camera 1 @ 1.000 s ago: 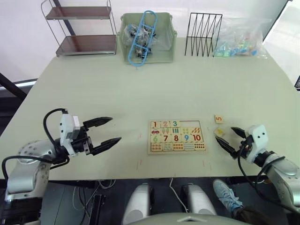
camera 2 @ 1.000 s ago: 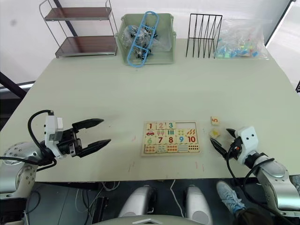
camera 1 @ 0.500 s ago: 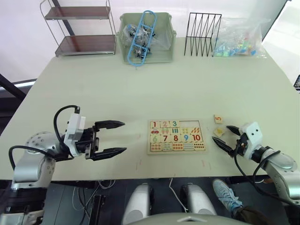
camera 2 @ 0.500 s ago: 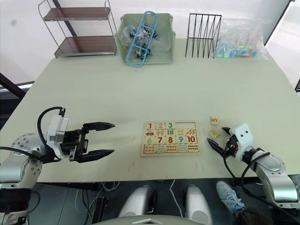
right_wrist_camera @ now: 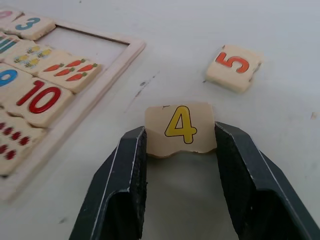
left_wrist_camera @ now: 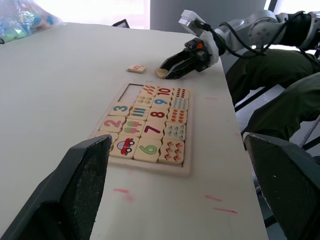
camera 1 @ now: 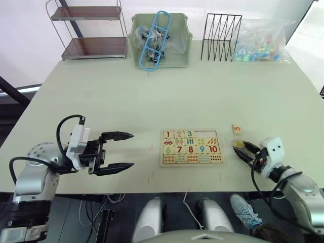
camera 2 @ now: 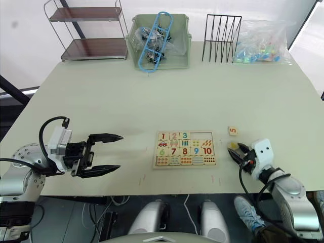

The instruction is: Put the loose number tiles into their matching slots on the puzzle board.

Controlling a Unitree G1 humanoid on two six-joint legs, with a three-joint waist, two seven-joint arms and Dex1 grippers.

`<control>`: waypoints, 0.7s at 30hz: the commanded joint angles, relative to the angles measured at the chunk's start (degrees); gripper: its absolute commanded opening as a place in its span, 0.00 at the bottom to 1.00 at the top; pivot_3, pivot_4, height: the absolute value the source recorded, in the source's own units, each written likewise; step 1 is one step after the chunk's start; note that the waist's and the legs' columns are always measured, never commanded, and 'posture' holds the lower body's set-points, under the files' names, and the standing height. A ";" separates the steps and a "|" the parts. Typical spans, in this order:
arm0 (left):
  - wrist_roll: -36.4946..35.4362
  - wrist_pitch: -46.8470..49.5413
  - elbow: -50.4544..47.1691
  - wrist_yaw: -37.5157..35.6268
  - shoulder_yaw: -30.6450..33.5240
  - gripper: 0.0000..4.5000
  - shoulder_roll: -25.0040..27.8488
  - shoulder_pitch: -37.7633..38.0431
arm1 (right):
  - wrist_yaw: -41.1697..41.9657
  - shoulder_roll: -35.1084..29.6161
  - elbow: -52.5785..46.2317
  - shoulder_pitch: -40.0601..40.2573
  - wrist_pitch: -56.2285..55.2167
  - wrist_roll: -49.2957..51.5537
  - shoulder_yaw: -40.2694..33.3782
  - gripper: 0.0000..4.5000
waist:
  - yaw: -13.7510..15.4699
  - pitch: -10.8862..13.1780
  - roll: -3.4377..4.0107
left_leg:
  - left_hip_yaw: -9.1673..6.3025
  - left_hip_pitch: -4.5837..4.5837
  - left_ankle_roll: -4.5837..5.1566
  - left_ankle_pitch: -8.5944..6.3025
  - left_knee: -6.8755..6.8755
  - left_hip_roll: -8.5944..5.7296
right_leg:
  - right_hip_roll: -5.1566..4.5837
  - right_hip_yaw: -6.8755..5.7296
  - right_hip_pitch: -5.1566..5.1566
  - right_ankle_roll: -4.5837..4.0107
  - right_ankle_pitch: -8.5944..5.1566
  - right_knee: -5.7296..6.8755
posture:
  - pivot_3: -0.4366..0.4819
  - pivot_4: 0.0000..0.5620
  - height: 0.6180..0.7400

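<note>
The puzzle board [camera 1: 191, 147] lies near the table's front edge, with tiles 1, 2 and 3 in its top row and two empty matching slots [camera 2: 201, 135] to their right. Just right of the board, my right gripper [camera 1: 238, 147] is shut on the yellow number 4 tile [right_wrist_camera: 181, 128], one finger against each side of it, down at the table surface. The number 5 tile [camera 1: 236, 129] lies loose on the table a little beyond. Far left of the board, my left gripper [camera 1: 131, 150] hovers open and holds nothing.
Along the table's far edge stand a two-tier shelf [camera 1: 91, 30], a green bin [camera 1: 159, 43] with a blue clip, a black wire rack [camera 1: 219, 38] and a plastic bag [camera 1: 263, 40]. A person's legs [left_wrist_camera: 280, 85] are by the front right edge.
My right gripper's fingers have come together on the sides of the number 4 tile. My left gripper has turned and moved slightly toward the board, staying open.
</note>
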 commanded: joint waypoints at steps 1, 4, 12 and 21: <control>-0.65 -1.18 0.62 -2.01 0.48 1.00 0.60 -1.03 | -5.04 1.67 -9.46 3.41 5.08 1.64 -1.29 0.32 | -0.03 0.00 0.00 | 0.01 0.00 0.00 0.00 0.00 0.00 | -0.02 0.00 0.00 -0.01 -0.01 -0.01 | 0.48 0.27 1.00; -0.33 -1.67 2.40 -3.12 -0.06 1.00 0.66 -2.74 | -11.89 5.15 -15.59 5.44 10.63 0.77 -0.31 0.32 | -0.09 0.00 0.00 | 0.03 0.03 0.00 0.00 0.02 0.01 | -0.02 0.01 0.00 -0.09 -0.06 -0.01 | 0.48 0.27 1.00; -0.16 -3.39 5.61 -3.81 -1.86 1.00 1.06 -5.71 | -23.45 12.62 -21.78 9.03 19.07 -2.37 2.65 0.32 | -0.12 -0.02 -0.03 | 0.04 -0.01 0.00 0.00 0.01 0.02 | -0.01 0.01 -0.05 -0.19 -0.12 -0.02 | 0.48 0.27 1.00; -0.42 -5.15 7.79 -3.81 -2.95 1.00 1.12 -6.99 | -24.30 14.35 -20.15 8.57 18.01 -3.11 2.61 0.32 | -0.15 -0.07 -0.12 | 0.04 0.00 0.00 0.00 0.01 0.02 | -0.01 0.00 -0.03 -0.19 -0.12 -0.06 | 0.48 0.27 1.00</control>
